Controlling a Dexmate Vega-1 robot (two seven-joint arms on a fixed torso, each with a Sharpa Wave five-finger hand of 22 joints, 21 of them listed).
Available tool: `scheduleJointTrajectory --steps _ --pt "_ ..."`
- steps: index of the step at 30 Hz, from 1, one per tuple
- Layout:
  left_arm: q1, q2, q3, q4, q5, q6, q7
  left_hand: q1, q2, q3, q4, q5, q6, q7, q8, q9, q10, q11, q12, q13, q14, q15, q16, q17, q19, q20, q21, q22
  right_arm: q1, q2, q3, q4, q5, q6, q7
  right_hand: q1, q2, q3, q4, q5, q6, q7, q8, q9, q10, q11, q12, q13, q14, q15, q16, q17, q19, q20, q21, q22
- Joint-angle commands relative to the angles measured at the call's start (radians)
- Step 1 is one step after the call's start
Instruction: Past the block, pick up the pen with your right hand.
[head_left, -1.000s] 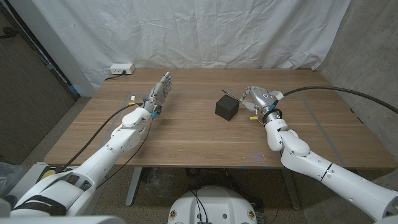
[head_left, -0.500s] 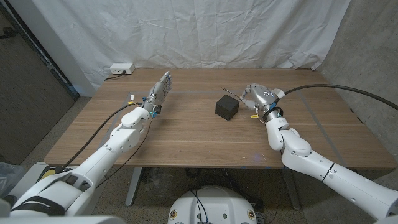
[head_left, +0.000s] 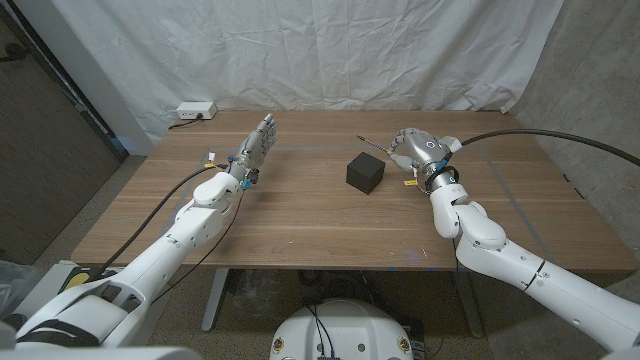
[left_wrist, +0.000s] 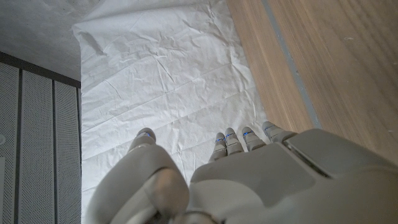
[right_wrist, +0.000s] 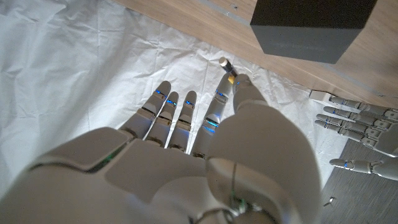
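The black block (head_left: 364, 172) sits in the middle of the desk (head_left: 300, 220) and stands in the way there. The right hand (head_left: 413, 150) is just beside it, on the far right side. Bare wood lies between the block and the left hand (head_left: 255, 150), with room to pass.

Left hand (left_wrist: 249, 180): pale grey shell, seen from behind along its back; fingers (left_wrist: 227, 142) extended and a little apart, tips marked with small blue bands, thumb standing apart to one side. Nothing held.

Counter (left_wrist: 323, 56): light wood grain, with a narrow grey strip (left_wrist: 289, 62) running along it.

Backdrop (left_wrist: 168, 81): white creased sheet, meeting the counter's edge.

Wall panels (left_wrist: 37, 137): grey perforated sections divided by dark vertical bars, beside the sheet.

Grey textured surface (left_wrist: 37, 18): bordering the sheet at one corner.
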Motion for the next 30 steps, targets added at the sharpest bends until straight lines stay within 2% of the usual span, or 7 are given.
scheduleJointTrajectory --steps 1,16,30 --pt "0.026 0.016 -0.007 -0.045 0.000 0.009 0.019 0.016 0.000 -0.004 -0.001 -0.002 -0.007 0.002 -0.003 0.005 -0.006 -0.001 -0.001 0.005 -0.009 -0.020 0.003 0.004 -0.006 -0.070 0.001 0.005 -0.010 -0.019 0.027 -0.066 -0.036 -0.021 0.025 0.011 0.003 0.006 -0.002 -0.004 0.014 -0.011 0.009 0.001 0.012 0.001 0.001 0.005 0.009 -0.047 -0.004 0.002 0.005 -0.042 -0.005 0.004" --pt "0.043 0.021 -0.009 -0.063 -0.003 0.003 0.019 0.023 0.005 -0.003 -0.003 -0.002 -0.006 0.002 -0.003 0.005 -0.006 0.002 -0.001 0.005 -0.010 -0.018 0.003 0.004 -0.006 -0.071 0.000 0.004 -0.042 -0.035 0.062 -0.122 -0.072 -0.044 0.040 0.012 0.004 0.006 -0.001 -0.010 0.016 -0.011 0.012 -0.002 0.016 0.001 -0.002 0.005 0.014 -0.047 -0.005 0.003 0.008 -0.042 -0.007 0.005" --pt "0.044 0.025 -0.010 -0.055 -0.005 0.003 0.011 0.031 0.009 -0.002 -0.006 -0.002 -0.007 0.003 -0.003 0.005 -0.006 0.001 -0.001 0.005 -0.009 -0.016 0.003 0.003 -0.006 -0.071 0.000 0.004 -0.044 -0.033 0.080 -0.149 -0.096 -0.050 0.068 0.012 0.008 0.007 0.001 -0.015 0.016 -0.012 0.014 -0.002 0.017 -0.001 -0.005 0.005 0.017 -0.049 -0.006 0.003 0.009 -0.042 -0.009 0.005"
